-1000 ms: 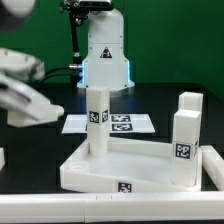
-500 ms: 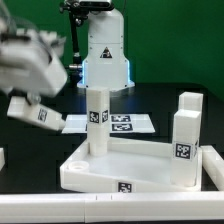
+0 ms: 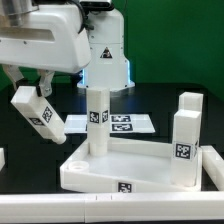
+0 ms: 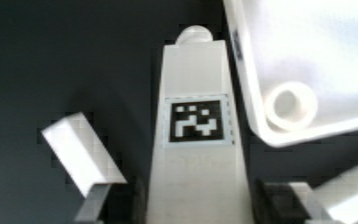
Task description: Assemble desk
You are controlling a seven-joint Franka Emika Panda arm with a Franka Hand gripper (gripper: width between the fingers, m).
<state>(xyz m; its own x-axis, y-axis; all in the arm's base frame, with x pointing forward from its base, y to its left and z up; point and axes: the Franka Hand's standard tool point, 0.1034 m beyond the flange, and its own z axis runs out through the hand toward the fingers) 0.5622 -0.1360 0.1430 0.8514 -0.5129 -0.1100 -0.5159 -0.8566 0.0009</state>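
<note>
The white desk top [image 3: 140, 165] lies upside down at the front, rim up. One square leg [image 3: 97, 120] stands upright in its far corner on the exterior view's left. Two more legs [image 3: 184, 140] [image 3: 190, 103] stand on the right side. My gripper [image 3: 34, 95] is shut on a fourth tagged leg [image 3: 38, 115] and holds it tilted above the table, left of the top. In the wrist view the held leg [image 4: 197, 120] runs between my fingers [image 4: 83, 155]. A corner of the top with a round hole [image 4: 291, 100] lies beside the leg's tip.
The marker board [image 3: 125, 123] lies flat behind the desk top. The white robot base [image 3: 105, 55] stands at the back. A white edge [image 3: 2, 158] shows at the far left and another white piece [image 3: 213, 165] at the right edge.
My arm has swung in from the exterior view's left towards the desk top, carrying the leg. The leg has turned from nearly flat to steeply tilted.
</note>
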